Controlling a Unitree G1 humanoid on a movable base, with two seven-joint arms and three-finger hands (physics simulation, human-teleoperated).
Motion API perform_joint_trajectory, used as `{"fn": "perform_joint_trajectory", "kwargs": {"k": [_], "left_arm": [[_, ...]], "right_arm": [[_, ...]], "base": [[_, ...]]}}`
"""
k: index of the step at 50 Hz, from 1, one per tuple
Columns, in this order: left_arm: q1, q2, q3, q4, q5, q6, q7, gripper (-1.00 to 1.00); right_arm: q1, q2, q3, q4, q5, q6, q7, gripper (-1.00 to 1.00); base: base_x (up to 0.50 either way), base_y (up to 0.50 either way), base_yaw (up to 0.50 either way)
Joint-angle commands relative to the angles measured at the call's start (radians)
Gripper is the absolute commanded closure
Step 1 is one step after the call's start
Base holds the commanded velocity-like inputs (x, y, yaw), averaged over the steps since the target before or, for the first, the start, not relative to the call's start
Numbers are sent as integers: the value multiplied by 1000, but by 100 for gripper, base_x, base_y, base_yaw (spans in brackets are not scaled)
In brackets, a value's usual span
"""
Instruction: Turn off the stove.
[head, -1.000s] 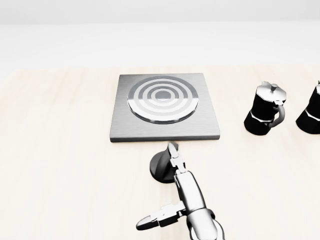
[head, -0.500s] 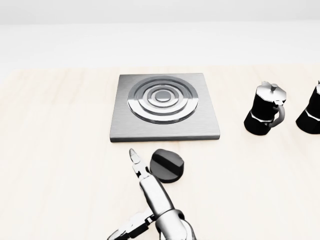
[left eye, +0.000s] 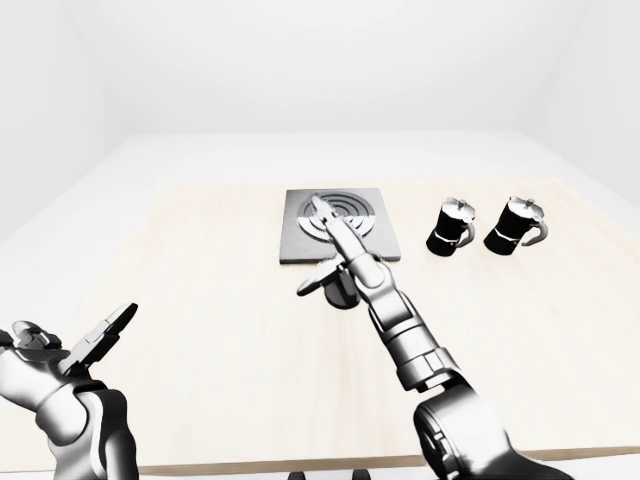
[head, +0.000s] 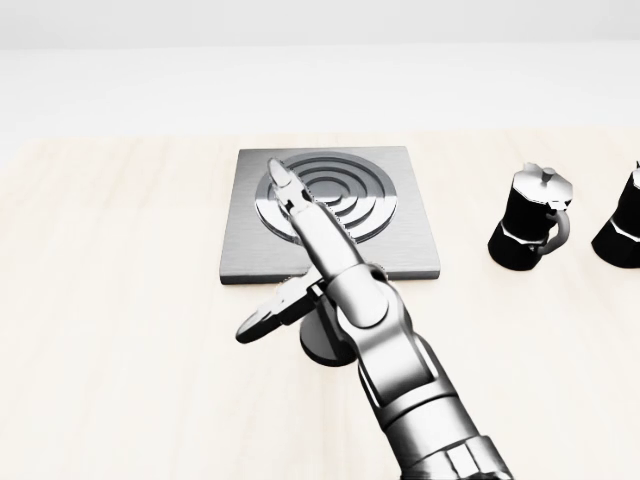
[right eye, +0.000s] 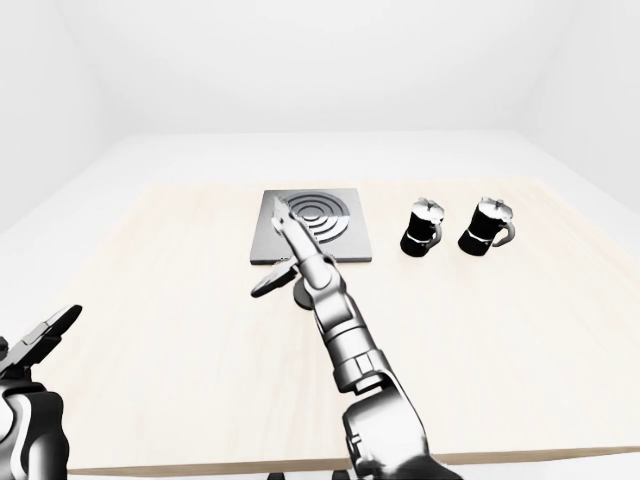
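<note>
We count one stove (head: 330, 215), a square grey plate with ring burners, lying flat on the pale wooden table (head: 110, 300) near the middle of the head view, and one round black knob (head: 322, 345) just below its lower edge, mostly hidden under our right arm so that only its lower left rim shows. There are two black coffee pots (left eye: 451, 227) (left eye: 514, 225), standing upright side by side to the right of the stove and well apart from it; in the head view the second is cut by the right edge. The table has wide bare wood to the left of the stove and below the knob, and its near edge runs along the bottom of the eye views; above the stove the wood ends at a white floor and walls. Our right hand (head: 300, 250) reaches up over the knob and the lower part of the stove, fingers spread: one long finger (head: 290, 200) stretches over the burner rings, another (head: 268, 315) juts left over the wood, and nothing is gripped; we cannot tell whether the palm touches the knob beneath. Our left hand (left eye: 75, 350) hangs at the lower left of the left-eye view, fingers apart, holding nothing, well clear of everything
</note>
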Motion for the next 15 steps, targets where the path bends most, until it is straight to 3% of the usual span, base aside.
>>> {"fn": "perform_joint_trajectory", "kwargs": {"k": [1, 15], "left_arm": [[0, 2, 1, 0, -6, 0, -4, -100], [5, -3, -2, 1, 6, 0, -11, -100]], "right_arm": [[-126, 1, -6, -141, -56, 0, 63, -100], [-32, 3, 0, -269, -89, 0, 66, -100]], "base": [[0, 0, 0], [0, 0, 0]]}}
